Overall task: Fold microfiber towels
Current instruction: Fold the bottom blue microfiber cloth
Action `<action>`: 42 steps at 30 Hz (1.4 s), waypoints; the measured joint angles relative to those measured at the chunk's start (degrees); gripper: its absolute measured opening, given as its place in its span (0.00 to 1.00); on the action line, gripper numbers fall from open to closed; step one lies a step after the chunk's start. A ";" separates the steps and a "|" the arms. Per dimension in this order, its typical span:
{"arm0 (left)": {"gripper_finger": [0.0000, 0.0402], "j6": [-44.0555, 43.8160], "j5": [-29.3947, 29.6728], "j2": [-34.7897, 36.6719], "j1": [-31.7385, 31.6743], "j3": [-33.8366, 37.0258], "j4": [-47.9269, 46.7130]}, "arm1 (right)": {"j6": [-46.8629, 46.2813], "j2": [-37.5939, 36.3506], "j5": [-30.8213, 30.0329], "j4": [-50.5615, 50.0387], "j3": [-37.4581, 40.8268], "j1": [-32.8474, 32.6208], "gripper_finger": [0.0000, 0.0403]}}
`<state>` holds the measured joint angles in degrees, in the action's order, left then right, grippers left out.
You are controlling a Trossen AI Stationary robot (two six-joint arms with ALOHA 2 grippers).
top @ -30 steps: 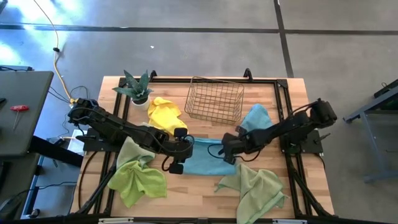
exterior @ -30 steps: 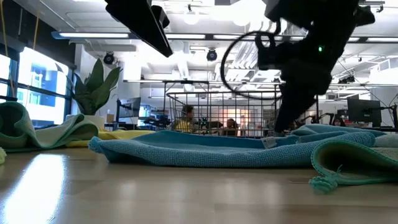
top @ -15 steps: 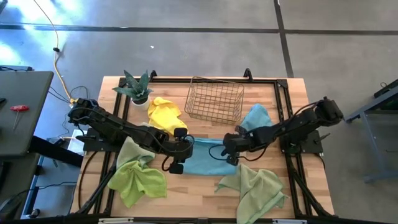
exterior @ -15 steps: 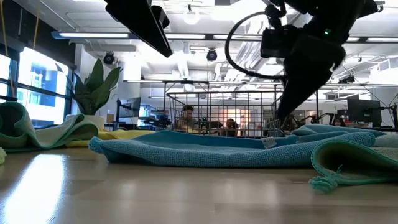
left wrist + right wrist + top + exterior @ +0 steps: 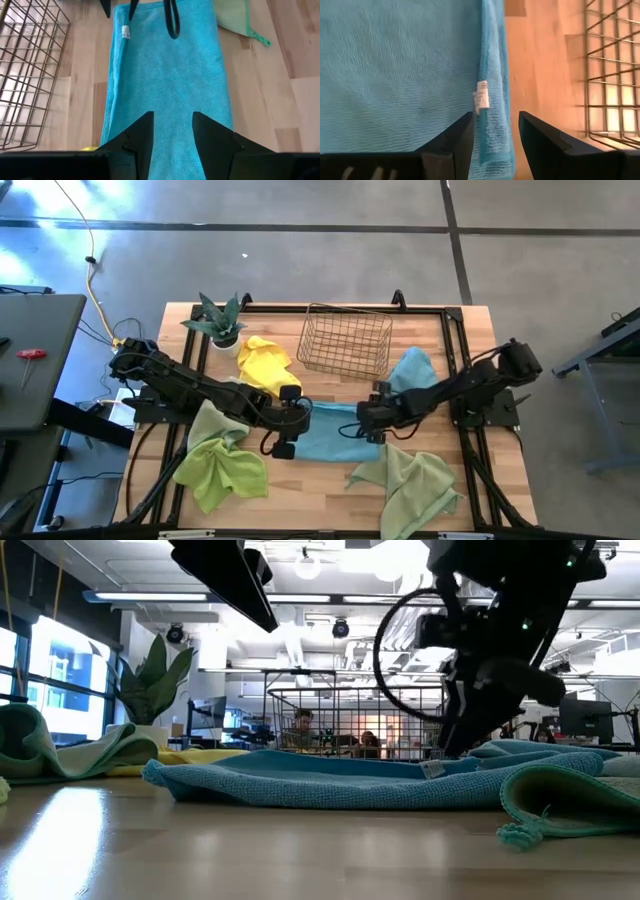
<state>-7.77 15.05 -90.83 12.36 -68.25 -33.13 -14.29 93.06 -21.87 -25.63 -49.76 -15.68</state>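
Observation:
A teal-blue towel (image 5: 330, 438) lies folded into a flat strip at the table's middle (image 5: 167, 75). My left gripper (image 5: 298, 423) hangs open above its left end, and its fingers (image 5: 172, 132) are clear of the cloth. My right gripper (image 5: 362, 423) is open at the towel's right end. Its fingers (image 5: 495, 132) stand on either side of the far edge by the white tag (image 5: 481, 97). Other towels lie crumpled around it: yellow (image 5: 262, 362), lime green (image 5: 220, 465), pale sage (image 5: 410, 485) and light blue (image 5: 412, 368). My right gripper comes slanting down from the table's right side, with its open fingertips (image 5: 450, 745) low over the blue towel's far right corner. Whether they touch the cloth I cannot tell. The towel lies flat on the table.
A wire basket (image 5: 347, 340) stands at the far middle, close behind the blue towel. A potted plant (image 5: 218, 320) stands at the far left. Bare wood shows along the near edge (image 5: 310, 490) between the lime and sage towels.
My right gripper has rolled at the wrist over the blue towel's right end and has opened. It has stayed over the same spot. The blue towel lies as before.

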 joint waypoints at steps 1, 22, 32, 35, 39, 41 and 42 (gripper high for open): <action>0.31 -0.02 0.17 0.00 0.00 0.00 -0.02 | 0.55 0.47 0.61 -0.06 0.00 0.10 0.37; 0.31 -0.72 0.56 0.00 0.04 0.00 -0.02 | 1.35 3.82 1.96 0.22 0.00 4.06 0.22; 0.31 -0.63 0.56 0.00 0.04 0.00 -0.02 | -3.06 3.15 10.06 0.15 0.00 4.04 0.01; 0.31 -0.63 0.56 0.00 0.04 0.00 -0.02 | -6.64 1.58 9.99 -0.32 0.00 4.04 0.01; 0.31 -0.63 0.57 0.00 0.04 0.00 0.00 | -10.90 -2.33 10.01 -0.75 0.00 4.01 0.00; 0.31 -0.66 0.59 0.00 0.04 0.00 0.00 | -13.85 -4.57 10.38 -2.00 0.00 4.01 0.00; 0.31 -0.72 0.59 0.00 0.04 0.00 0.00 | -15.12 -5.51 11.04 -2.99 -0.01 4.01 0.00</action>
<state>-8.49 15.64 -90.83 12.40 -68.25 -33.12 -29.41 87.55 -10.83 -28.62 -49.77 -11.66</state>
